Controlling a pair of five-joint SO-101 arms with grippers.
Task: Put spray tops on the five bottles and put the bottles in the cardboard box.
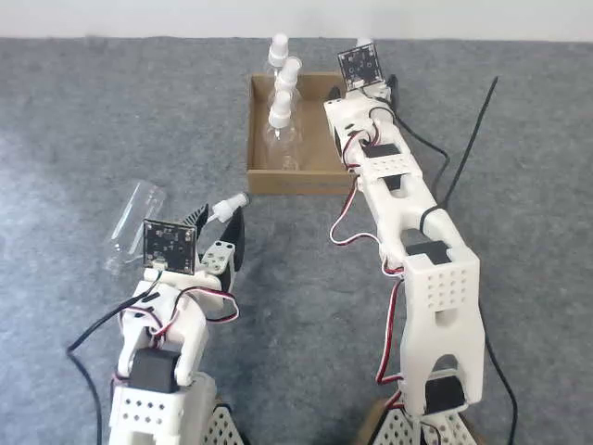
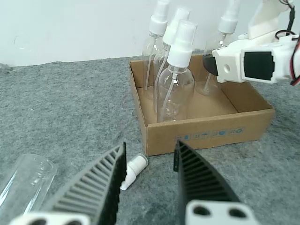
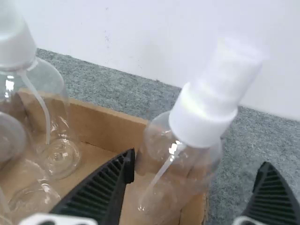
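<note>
Your left pincer hangs open over the loose spray top; your outstretched right pincer gapes around a capped bottle in the cardboard box, far right.

Both arms are rocking white plastic shells with black servos peeking through. Red, white and black wires are looping along the right arm, beside the box. The left arm, farther from the box, is carrying a black camera board and black ribbed fingers.
</note>
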